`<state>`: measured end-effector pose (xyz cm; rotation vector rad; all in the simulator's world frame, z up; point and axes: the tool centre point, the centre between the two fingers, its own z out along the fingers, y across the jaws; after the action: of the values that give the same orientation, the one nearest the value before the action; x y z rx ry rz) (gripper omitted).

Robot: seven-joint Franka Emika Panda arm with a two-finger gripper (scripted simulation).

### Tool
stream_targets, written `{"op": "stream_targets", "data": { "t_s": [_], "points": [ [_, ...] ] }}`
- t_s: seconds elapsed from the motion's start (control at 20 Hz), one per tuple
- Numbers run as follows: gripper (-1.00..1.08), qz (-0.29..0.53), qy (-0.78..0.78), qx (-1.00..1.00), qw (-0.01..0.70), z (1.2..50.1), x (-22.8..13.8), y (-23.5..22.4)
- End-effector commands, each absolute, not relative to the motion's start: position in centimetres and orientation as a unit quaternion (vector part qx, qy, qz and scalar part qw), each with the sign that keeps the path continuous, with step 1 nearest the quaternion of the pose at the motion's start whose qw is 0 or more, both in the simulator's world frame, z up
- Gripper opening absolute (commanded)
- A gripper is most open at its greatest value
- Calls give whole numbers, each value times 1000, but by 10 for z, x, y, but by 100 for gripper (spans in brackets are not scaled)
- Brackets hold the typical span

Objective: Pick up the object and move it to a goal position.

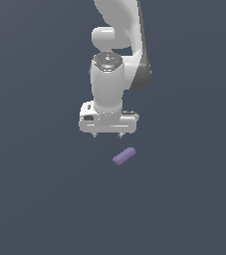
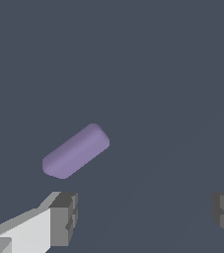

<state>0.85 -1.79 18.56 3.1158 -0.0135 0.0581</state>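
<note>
object [image 1: 124, 156] on floor, gripper [image 1: 108, 134] spread above

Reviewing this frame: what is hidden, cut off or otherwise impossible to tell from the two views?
- Goal position: no marker shows in either view.
- Arm: the exterior view's top edge cuts it off; the base is unseen.
- Hand: in the exterior view only short finger stubs show; the wrist view's edges crop both fingers.
- Purple capsule: its underside is hidden in both views.
- Height of the hand above the capsule: cannot be judged.
</note>
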Motion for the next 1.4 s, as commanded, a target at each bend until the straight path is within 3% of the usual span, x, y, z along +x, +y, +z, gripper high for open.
{"op": "stream_targets", "data": {
  "t_s": [0.0, 1.35],
  "points": [
    [100, 19, -4, 1000, 13, 186, 9, -18],
    [100, 10, -86, 996, 10, 165, 13, 4]
  ]
}}
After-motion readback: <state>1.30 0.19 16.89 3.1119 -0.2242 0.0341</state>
